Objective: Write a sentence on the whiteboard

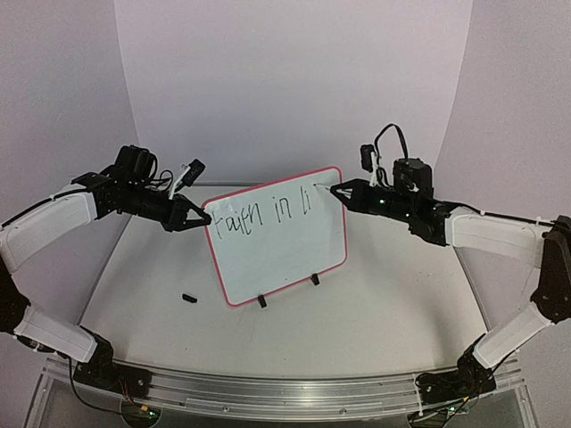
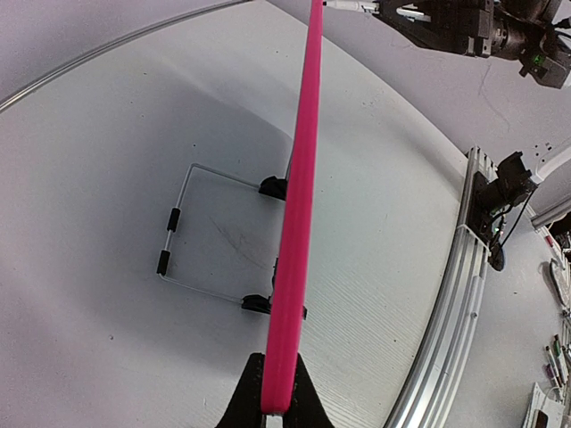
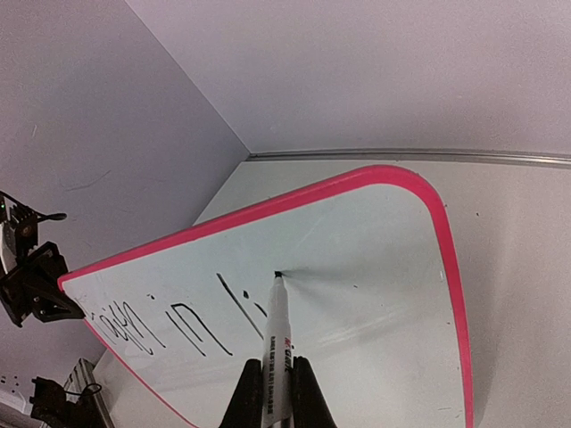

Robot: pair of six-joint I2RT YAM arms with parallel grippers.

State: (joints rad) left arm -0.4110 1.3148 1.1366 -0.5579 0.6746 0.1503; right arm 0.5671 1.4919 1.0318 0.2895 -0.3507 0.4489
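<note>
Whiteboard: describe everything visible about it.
The whiteboard is a white rounded-corner panel in a thin pink-red frame. It stands near upright on the table on two black clip feet, with a wire prop behind. Black handwriting runs along its top; only "in" reads clearly. The left pincer is shut on its left edge. The marker in the right pincer has its tip on the surface beside the last letters.

top: high, wide | wrists: close, from opposite ends | shared: whiteboard (image 1: pixel 277 236)
</note>
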